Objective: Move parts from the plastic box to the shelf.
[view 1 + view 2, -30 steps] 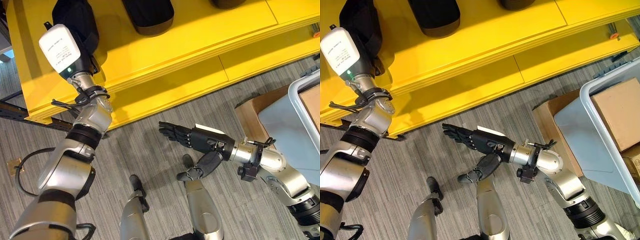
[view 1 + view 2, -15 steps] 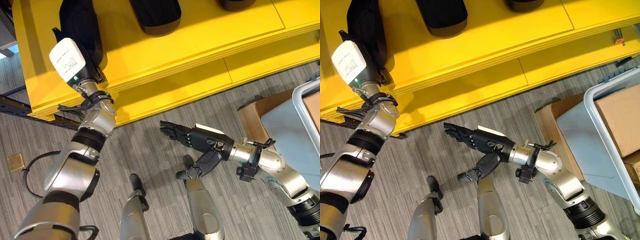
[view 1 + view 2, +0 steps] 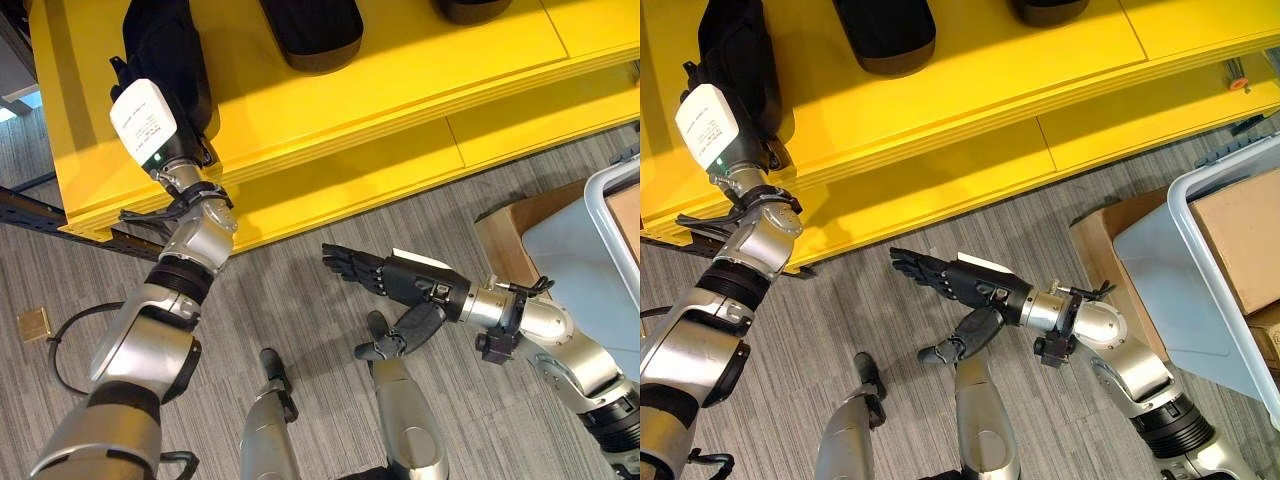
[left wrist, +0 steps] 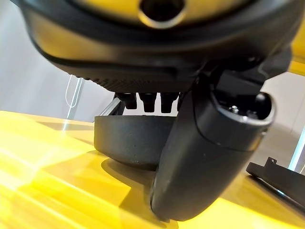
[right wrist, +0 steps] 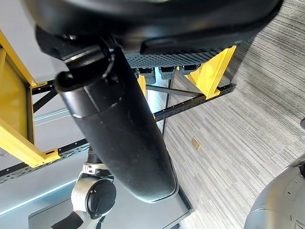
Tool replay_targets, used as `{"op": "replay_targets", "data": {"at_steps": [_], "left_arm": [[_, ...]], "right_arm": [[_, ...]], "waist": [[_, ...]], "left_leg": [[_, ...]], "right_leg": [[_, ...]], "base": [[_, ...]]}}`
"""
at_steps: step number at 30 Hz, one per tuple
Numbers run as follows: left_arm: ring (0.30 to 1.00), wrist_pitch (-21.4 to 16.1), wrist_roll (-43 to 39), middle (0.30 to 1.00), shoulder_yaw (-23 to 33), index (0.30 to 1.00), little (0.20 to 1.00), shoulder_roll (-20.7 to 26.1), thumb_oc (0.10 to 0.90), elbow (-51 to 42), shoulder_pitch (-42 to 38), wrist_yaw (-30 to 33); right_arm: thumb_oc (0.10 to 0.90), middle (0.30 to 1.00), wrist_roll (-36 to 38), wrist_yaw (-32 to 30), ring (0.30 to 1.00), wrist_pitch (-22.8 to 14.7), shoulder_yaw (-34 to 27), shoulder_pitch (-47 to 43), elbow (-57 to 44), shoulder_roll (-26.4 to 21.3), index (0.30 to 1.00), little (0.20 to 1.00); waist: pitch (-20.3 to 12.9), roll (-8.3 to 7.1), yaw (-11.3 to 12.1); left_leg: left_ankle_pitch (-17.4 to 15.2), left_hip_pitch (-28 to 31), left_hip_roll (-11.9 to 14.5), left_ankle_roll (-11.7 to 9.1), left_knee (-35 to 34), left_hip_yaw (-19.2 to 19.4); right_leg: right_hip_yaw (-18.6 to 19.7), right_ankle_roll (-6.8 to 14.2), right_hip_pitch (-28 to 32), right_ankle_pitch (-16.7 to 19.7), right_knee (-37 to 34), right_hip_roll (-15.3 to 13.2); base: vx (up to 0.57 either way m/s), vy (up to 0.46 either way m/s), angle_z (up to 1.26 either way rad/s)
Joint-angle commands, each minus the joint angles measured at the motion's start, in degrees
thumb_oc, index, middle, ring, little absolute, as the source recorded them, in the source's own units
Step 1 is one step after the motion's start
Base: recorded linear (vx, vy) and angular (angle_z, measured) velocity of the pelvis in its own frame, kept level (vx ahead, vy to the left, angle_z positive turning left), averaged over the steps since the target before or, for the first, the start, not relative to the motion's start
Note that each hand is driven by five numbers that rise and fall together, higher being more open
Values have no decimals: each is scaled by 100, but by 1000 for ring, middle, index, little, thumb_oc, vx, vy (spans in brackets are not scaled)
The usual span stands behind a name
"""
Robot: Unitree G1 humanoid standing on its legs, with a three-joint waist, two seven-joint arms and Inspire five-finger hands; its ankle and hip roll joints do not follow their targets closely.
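My left hand [image 3: 160, 55] is up on the yellow shelf [image 3: 400, 70] near its left end, over a dark part [image 4: 128, 140] lying there; fingers spread. Right hand [image 3: 960, 280] hangs over the floor, fingers straight, empty. Plastic box [image 3: 1200, 260] at right, holding cartons.

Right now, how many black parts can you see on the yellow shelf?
3 on the yellow shelf: a left part at the left hand, a middle part, and a right part cut off by the view's top edge. More may lie beyond the view.
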Motion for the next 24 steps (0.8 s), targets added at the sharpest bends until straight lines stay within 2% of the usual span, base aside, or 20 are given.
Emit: {"op": "replay_targets", "data": {"at_steps": [1, 18, 24], "left_arm": [[1000, -370, 147, 1000, 57, 1000, 1000, 392, 900, -48, -195, 106], [1000, -277, 209, 1000, -81, 1000, 1000, 492, 900, 87, -485, 227], [1000, -239, 201, 1000, -89, 1000, 1000, 498, 900, 62, -520, 456]], "right_arm": [[900, 1000, 464, 211, 1000, -581, -146, -261, -466, 248, 1000, 1000], [900, 1000, 491, 279, 1000, -545, -104, -278, -497, 215, 1000, 1000], [900, 1000, 501, 255, 1000, -554, -81, -290, -510, 209, 1000, 1000]], "waist": [[-284, -249, -144], [-310, -246, -220], [-311, -252, -225]], "left_leg": [[-634, -1, -224, 589, 280, 272], [-656, 40, -211, 583, 279, 336], [-658, 26, -205, 590, 293, 351]], "right_leg": [[-599, -839, 158, -686, 239, 535], [-572, -848, 147, -699, 268, 541], [-565, -855, 126, -699, 285, 541]], "base": [[0, 0, 0], [0, 0, 0], [0, 0, 0]]}}
